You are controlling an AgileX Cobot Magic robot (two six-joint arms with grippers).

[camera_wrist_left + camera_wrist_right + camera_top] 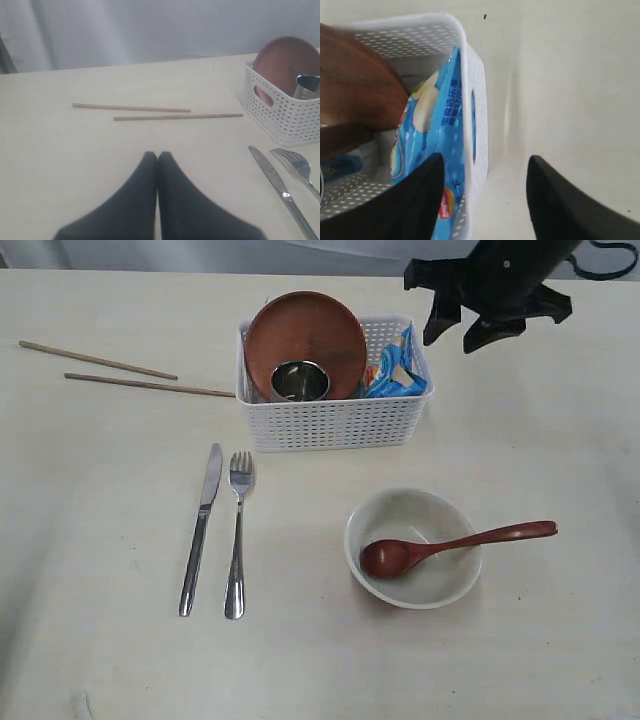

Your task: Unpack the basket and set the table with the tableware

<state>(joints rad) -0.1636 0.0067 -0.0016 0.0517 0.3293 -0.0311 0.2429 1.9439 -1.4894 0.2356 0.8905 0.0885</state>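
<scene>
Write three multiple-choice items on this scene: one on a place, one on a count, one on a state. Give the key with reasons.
1. Where does the head of the wooden spoon rest?
A. in the bowl
B. in the steel cup
C. on the brown plate

2. How many chopsticks lie on the table?
A. one
B. two
C. four

3. What state is the right gripper in?
A. shut on the snack packet
B. open, holding nothing
C. shut and empty

Key:
1 A: the spoon's head sits inside the bowl, and its handle sticks out over the rim.
2 B: two long sticks lie side by side to the left of the basket in the exterior view.
3 B: the right wrist view shows the jaws wide apart with nothing gripped.
</scene>
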